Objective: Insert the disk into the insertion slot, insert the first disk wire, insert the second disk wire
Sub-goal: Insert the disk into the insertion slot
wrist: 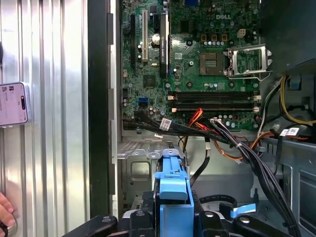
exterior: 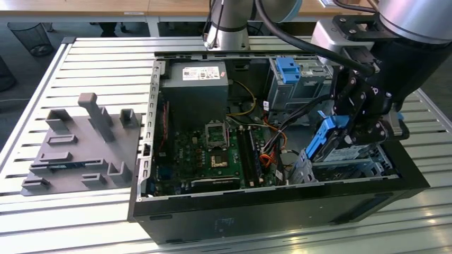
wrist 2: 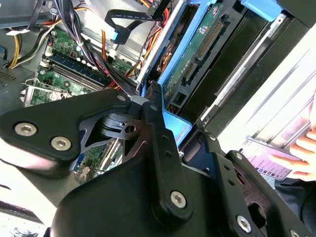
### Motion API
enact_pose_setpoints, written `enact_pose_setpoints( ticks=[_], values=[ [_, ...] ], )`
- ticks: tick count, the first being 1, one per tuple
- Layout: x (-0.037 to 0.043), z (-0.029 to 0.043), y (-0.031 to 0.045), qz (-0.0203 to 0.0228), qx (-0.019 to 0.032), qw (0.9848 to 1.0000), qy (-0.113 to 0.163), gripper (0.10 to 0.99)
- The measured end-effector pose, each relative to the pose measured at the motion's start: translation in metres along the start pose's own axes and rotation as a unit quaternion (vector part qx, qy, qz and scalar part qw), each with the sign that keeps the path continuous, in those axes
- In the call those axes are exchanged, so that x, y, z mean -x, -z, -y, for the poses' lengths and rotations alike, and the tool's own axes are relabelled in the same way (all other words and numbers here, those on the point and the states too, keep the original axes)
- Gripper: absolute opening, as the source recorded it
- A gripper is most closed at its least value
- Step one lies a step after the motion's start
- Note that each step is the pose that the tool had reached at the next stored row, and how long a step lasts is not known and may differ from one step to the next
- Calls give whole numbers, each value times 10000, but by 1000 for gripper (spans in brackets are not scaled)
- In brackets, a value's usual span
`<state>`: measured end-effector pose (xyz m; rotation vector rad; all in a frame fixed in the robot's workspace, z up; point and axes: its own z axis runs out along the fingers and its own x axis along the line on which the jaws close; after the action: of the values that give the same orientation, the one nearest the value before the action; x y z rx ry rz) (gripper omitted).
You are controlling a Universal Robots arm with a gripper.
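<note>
The fingers (wrist 2: 157, 116) of the robot's gripper (exterior: 344, 138) are clamped on the disk (exterior: 326, 138), pinching its bright blue caddy from both sides. The disk is held steeply tilted, almost on edge. It is not yet in the insertion slot (exterior: 353, 161), the silver perforated cage directly beneath the fingers in a corner of the open computer case (exterior: 282, 211). Whether the disk's lower edge touches the cage, I cannot tell.

As I judge it, doing this step well means squaring the caddy with the cage's wide mouth, then sliding it in straight and slowly. The loose black, red and orange cables (wrist: 232, 143) just beside the fingers should stay out of the mouth.

Farther from the fingers lies the green motherboard (exterior: 211, 143), which carries small white lettering. Beyond it stand a tall grey bay with a blue latch (exterior: 288, 69) and a grey power supply (exterior: 194, 90). The supply wears a white printed label (exterior: 203, 73), its print too small to read.

Well apart from the fingers, outside the case, a grey fixture block (exterior: 78, 143) sits on the slatted metal surface (exterior: 92, 58). A person's hand (wrist 2: 302, 148) touches a phone (wrist: 12, 103) whose lit screen cannot be made out.
</note>
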<state>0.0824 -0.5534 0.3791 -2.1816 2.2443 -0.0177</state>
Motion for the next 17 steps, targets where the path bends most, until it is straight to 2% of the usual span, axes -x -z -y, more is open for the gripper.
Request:
enact_pose_setpoints(
  ticks=[17],
  values=[
    [0,-1,-55,-1,0,10000,0,365]
  ],
)
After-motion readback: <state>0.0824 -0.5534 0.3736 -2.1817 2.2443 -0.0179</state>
